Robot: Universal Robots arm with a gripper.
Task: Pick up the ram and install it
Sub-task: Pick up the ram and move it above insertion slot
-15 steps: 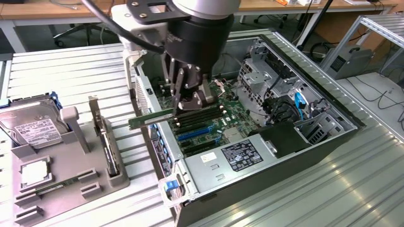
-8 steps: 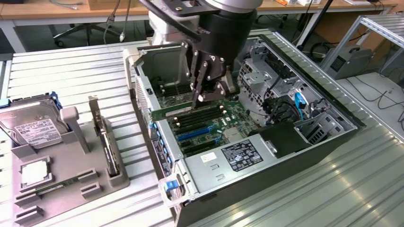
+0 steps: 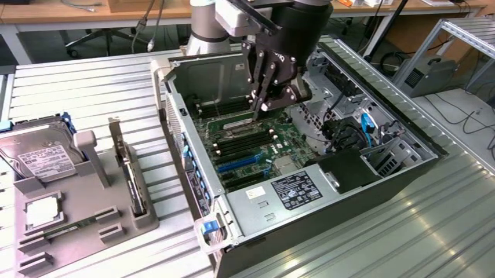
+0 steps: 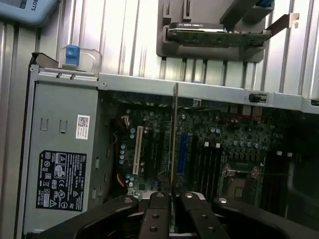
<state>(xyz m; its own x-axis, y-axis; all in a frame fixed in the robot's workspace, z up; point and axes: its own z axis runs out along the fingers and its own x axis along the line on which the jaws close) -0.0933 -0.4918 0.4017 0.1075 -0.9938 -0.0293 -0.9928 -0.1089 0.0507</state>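
A ribbed metal surface [image 3: 93, 92] fills the exterior view, and an open computer case [image 3: 348, 214] lies on it across the centre and right of the frame. A grey fixture [image 3: 77, 231] at lower left carries a hard drive [image 3: 39, 153] with a white label too small to read, and an upright expansion card [image 3: 127, 168]. At upper centre the pincer [image 3: 261, 104] reaches down into the case, clenched on the ram [image 3: 255, 113]. The ram stands on edge over the motherboard, beside the memory slots [image 3: 236, 142]; whether it touches the board I cannot tell. From the wrist, the ram [image 4: 173, 139] is a thin line rising from the fingers [image 4: 157, 211]. The power supply's black label [image 4: 61, 179] bears illegible print and symbols; a blue object [image 4: 30, 12] shows the letters "BOTS".
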